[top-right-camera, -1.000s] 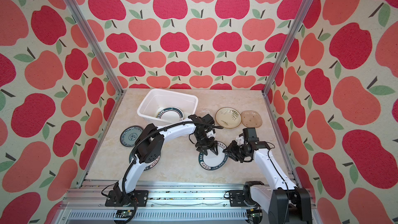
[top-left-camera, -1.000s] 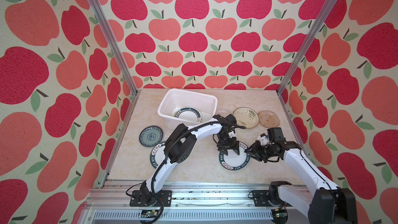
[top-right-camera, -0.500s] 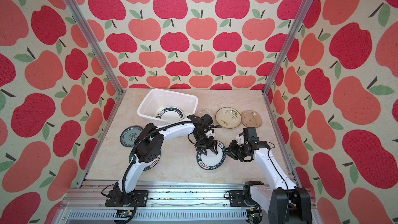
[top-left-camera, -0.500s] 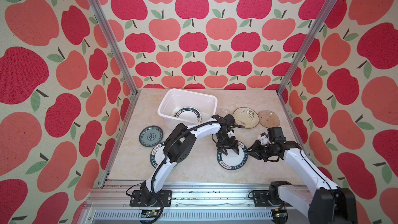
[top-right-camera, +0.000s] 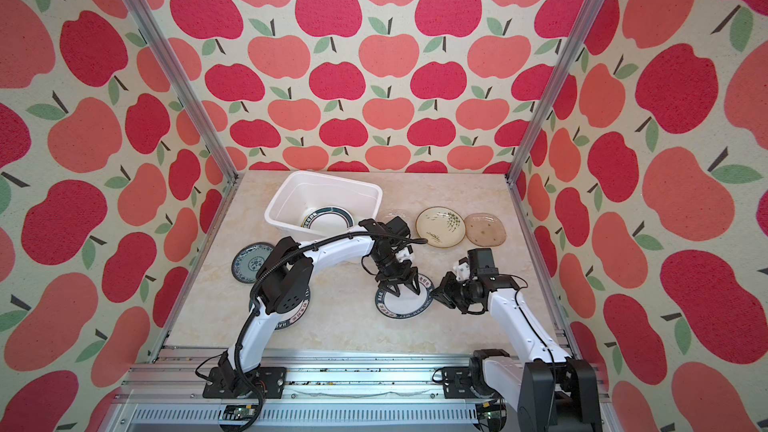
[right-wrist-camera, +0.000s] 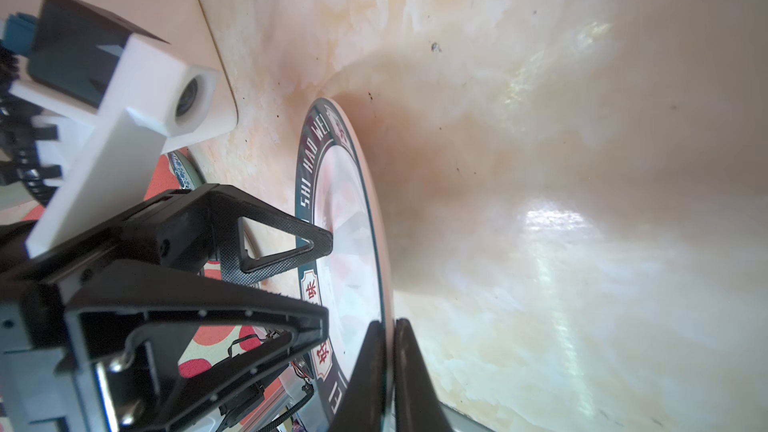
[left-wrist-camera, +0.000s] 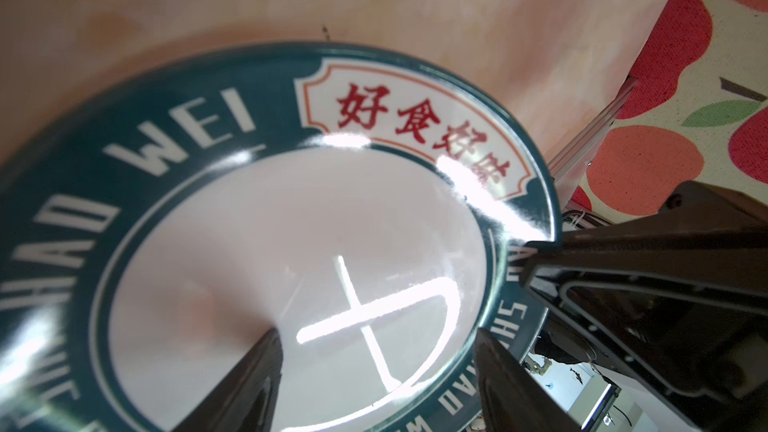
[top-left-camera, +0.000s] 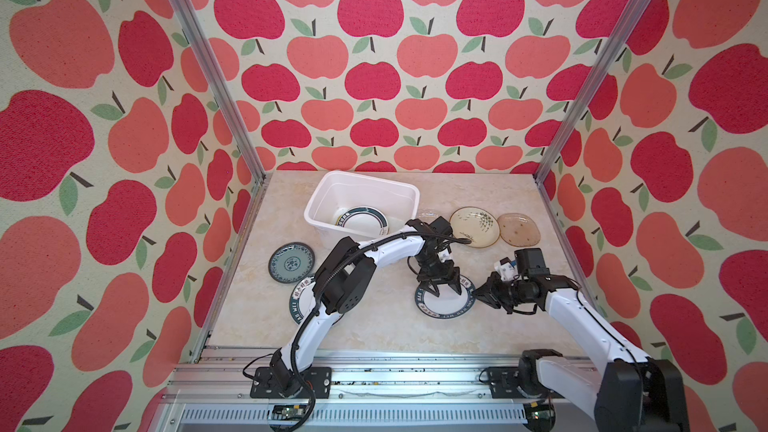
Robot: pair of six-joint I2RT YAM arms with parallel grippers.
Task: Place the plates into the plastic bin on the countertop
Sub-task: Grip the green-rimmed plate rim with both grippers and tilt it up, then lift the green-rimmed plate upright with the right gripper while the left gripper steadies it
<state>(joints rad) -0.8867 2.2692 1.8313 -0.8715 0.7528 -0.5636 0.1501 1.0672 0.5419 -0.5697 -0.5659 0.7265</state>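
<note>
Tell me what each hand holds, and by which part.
Right hand pinches the plate by its rim. Left hand, open above that plate, holds nothing.

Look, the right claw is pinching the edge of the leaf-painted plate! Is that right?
Not quite. The right claw is pinching the edge of the green-rimmed lettered plate, as the right wrist view shows. The leaf-painted plate lies farther back, not held.

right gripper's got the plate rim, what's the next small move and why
Probably raise the right gripper a little to lift the green-rimmed plate off the countertop: its jaws are shut on the plate's rim, the plate is already tilted, and the open left gripper sits just over it, holding nothing.
</note>
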